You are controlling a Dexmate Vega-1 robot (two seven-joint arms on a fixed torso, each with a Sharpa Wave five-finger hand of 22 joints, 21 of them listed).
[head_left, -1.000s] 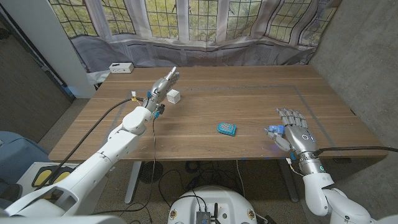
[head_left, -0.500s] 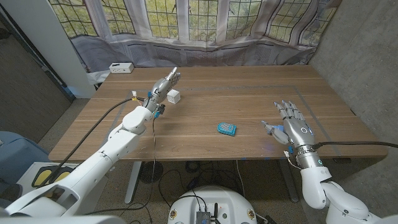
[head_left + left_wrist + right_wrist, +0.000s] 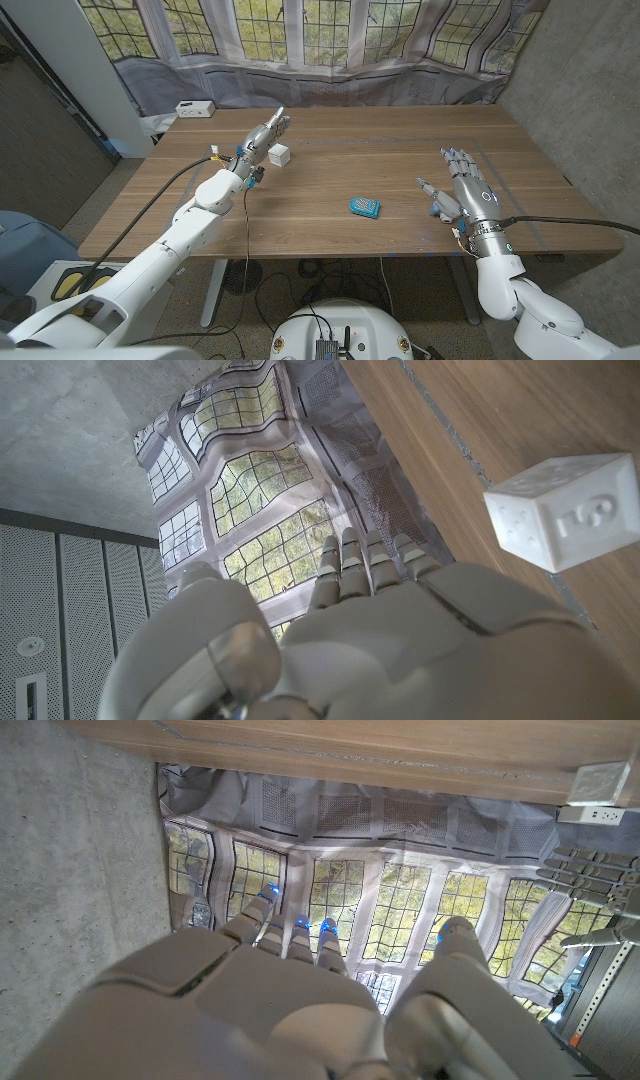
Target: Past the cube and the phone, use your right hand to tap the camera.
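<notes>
Table: the wooden table point(image 3: 400, 150) carries everything here, and both arms reach in over its near edge.
Right hand: your right hand point(image 3: 470, 195) has lifted off the near edge over the last second and slid forward. Its fingers are now spread wide, pointing away from the robot, and it holds nothing.
What that means: I read this as the start of the reach, with the hand ready to tap. No tap has landed yet.
Left hand: your left hand point(image 3: 262, 138) has not moved. Its fingers are stretched straight out with nothing in them, and their tips are well above the table.
White box: a white box point(image 3: 193, 108) sits at the far corner, well to the left of the left hand's fingertips. It is too small to identify.
Blue object: a small flat blue object point(image 3: 364, 207) lies on the right hand's thumb side, near it but apart, about level with the palm. Nothing on the table reads plainly as a camera. This object is my best guess for the target, so check it before you commit.
Its axis: the long side runs across the right hand's line of reach, slightly skewed, and the object lies flat. A paler patch shows on top, but I cannot tell which end is the front.
Cube: the white cube point(image 3: 279, 154) lies far beyond the blue object from the right hand.
</notes>
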